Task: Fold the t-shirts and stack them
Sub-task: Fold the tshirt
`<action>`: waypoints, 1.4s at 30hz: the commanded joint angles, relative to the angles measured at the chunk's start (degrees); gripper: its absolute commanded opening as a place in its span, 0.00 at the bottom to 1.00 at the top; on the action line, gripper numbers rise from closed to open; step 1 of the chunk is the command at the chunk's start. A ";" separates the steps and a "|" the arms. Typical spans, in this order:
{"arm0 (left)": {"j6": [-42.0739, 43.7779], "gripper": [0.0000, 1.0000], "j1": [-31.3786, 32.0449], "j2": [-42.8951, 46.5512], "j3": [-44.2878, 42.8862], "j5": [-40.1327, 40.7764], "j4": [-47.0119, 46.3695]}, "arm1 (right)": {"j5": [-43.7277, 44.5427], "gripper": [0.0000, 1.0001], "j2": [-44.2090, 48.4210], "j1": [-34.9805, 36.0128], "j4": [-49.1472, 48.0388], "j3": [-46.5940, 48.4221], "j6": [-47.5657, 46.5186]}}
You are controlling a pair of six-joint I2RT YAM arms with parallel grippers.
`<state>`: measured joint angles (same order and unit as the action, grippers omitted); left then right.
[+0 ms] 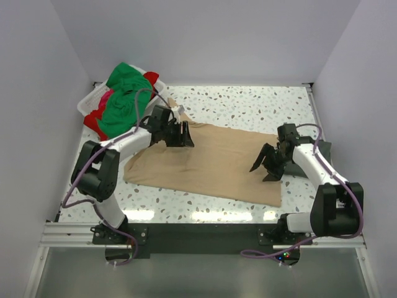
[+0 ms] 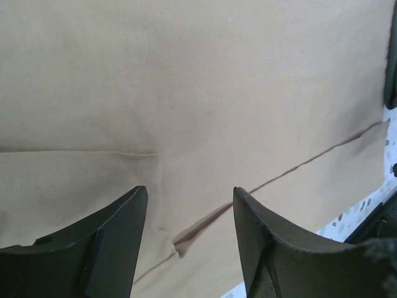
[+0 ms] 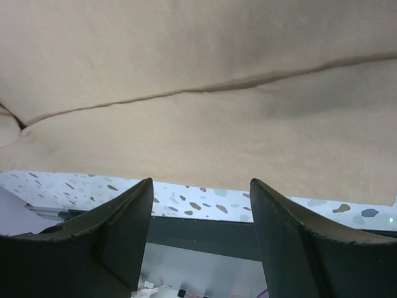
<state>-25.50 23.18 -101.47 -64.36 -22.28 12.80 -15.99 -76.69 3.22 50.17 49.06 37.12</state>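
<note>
A tan t-shirt point(image 1: 211, 162) lies spread flat across the middle of the table, with a long fold crease showing in the left wrist view point(image 2: 205, 112) and the right wrist view point(image 3: 198, 81). My left gripper point(image 1: 180, 135) is open and empty, low over the shirt's upper left part. My right gripper point(image 1: 265, 167) is open and empty over the shirt's right part. A dark grey shirt point(image 1: 324, 151) lies behind the right arm at the table's right edge. Green point(image 1: 124, 93) and red point(image 1: 98, 115) shirts are piled in the basket.
The white plastic basket point(image 1: 90, 99) stands at the back left corner. White walls close in the table on three sides. The speckled tabletop point(image 1: 248, 105) shows behind the shirt and along the near edge point(image 3: 205, 202).
</note>
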 commanded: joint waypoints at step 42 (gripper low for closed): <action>-22.49 0.77 -16.24 45.47 45.90 7.17 7.41 | -0.10 0.67 -16.92 13.39 -6.23 -3.00 -4.34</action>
<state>-44.58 7.07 -58.61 -20.80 -15.79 13.23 -22.00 -94.00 16.25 40.73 49.47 35.48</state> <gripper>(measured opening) 0.764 0.669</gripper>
